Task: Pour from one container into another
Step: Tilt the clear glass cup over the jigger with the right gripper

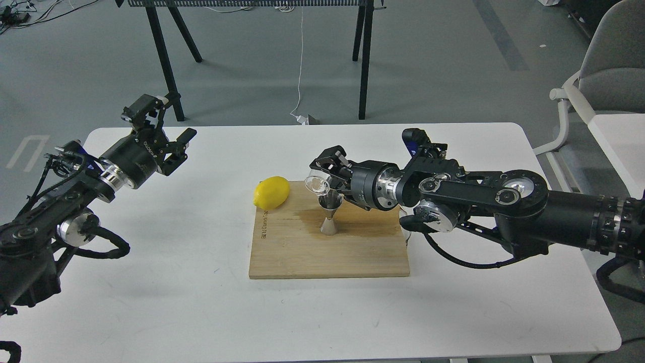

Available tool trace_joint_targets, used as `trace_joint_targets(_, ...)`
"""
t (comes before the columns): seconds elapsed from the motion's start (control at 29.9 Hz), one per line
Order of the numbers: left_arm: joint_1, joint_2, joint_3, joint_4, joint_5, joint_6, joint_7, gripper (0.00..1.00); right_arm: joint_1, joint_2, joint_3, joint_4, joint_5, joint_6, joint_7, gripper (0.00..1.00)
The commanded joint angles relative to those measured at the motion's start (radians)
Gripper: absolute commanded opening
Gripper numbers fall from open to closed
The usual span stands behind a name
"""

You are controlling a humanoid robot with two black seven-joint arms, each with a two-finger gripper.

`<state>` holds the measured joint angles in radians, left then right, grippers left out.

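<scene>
My right gripper [326, 174] is shut on the clear glass cup [316, 185], which is tipped on its side with its rim facing left and down, just above the steel jigger [330, 216]. The jigger stands upright on the wooden cutting board [352, 252], near its back middle. The cup's lower edge nearly touches the jigger's top rim. No liquid can be made out. My left gripper [171, 136] hovers open over the table's far left, well away from the board, with nothing between its fingers.
A yellow lemon [271, 192] lies at the board's back left corner, close to the cup. The white table [151, 282] ends at a black stand behind and a grey chair [604, 75] at the right.
</scene>
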<state>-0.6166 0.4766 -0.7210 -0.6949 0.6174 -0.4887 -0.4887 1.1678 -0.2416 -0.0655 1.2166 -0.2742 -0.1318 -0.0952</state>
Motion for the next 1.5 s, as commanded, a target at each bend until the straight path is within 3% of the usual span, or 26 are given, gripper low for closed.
trace_joint_targets(0.0, 0.0, -0.001, 0.0, 0.0, 0.001, 0.0, 0.0, 0.93, 0.012, 0.001, -0.011, 0.001, -0.023, 0.0, -0.001, 0.47)
trace_joint_targets(1.47, 0.0, -0.006, 0.0, 0.008, -0.013, 0.0, 0.0, 0.93, 0.085, -0.044, -0.106, 0.034, -0.085, 0.011, 0.0, 0.48)
